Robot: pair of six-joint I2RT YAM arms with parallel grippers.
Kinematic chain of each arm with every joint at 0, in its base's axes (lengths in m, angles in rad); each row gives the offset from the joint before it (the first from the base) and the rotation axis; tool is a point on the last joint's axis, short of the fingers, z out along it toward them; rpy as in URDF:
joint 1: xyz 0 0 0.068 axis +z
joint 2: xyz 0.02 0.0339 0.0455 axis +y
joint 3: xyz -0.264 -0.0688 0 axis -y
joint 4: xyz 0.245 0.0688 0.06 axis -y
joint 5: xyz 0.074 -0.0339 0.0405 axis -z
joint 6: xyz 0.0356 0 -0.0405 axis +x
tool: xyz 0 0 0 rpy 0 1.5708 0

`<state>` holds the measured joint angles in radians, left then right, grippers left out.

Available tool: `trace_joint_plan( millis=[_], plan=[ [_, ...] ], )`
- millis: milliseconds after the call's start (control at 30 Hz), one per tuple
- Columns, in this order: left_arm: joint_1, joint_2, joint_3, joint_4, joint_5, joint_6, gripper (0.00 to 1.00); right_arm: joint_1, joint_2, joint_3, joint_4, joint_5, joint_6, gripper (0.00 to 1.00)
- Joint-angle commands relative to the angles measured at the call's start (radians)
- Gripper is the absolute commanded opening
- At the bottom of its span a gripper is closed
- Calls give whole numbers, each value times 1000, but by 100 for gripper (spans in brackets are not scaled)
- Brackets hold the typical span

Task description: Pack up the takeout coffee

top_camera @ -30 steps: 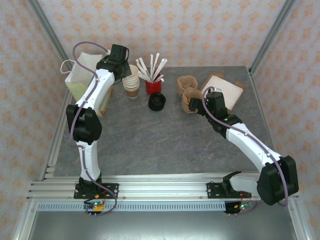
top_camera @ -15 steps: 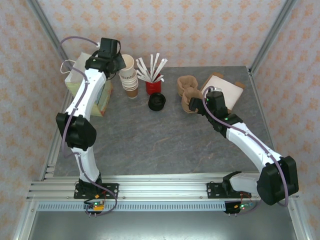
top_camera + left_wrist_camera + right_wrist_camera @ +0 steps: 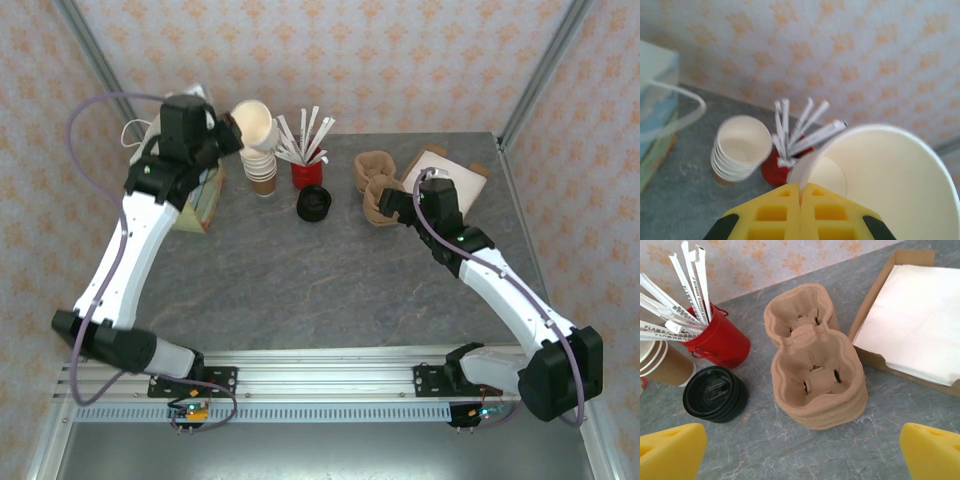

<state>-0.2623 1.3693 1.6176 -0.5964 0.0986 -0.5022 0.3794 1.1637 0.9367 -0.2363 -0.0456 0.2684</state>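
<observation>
- Right fingers (image 3: 801, 455) hang wide apart and empty over the pulp cup carriers (image 3: 815, 375) at 2 o'clock on the desk (image 3: 300, 290), much where they hung a second ago.
- At their 9 o'clock, the stack of black lids (image 3: 714, 394) lies unmoved near the desk's middle, just in front of the red pot of wrapped stirrers (image 3: 720, 342).
- At 10 o'clock the paper bag (image 3: 203, 205) stands by the desk's left edge, partly under the left arm.
- Farther back, at 11 o'clock, the left fingers (image 3: 800, 197) are pressed together on the rim of one cream paper cup (image 3: 252, 120). A second ago they were down at the stack of lidless cups (image 3: 740, 145). Now that cup rides tilted in the air just above the stack, its mouth turned toward the overhead camera.
- That lifted cup is the makings of the takeout coffee: clear of its fellows, held aloft at the back left, and carrying no lid. By the look of it the packing has only begun, with a lid to be fitted and the bag yet to receive anything.
</observation>
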Motion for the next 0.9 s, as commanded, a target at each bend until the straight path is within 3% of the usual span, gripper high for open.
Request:
trace_joint_plan(
  millis=[0,200,400,867],
  plan=[
    [-73,-83,-192,26,13,24,0,6,-9,39,-49,1,-25,99],
    [-253,-196,-532,139,18,-11,0,6,23,48,-65,11,-31,99],
    [-459,-128,-708,307,-63,-18,0,7,53,45,-67,4,-11,99],
    [-554,-13,-784,352,-162,4,1,6,37,16,-85,0,6,99]
  ],
)
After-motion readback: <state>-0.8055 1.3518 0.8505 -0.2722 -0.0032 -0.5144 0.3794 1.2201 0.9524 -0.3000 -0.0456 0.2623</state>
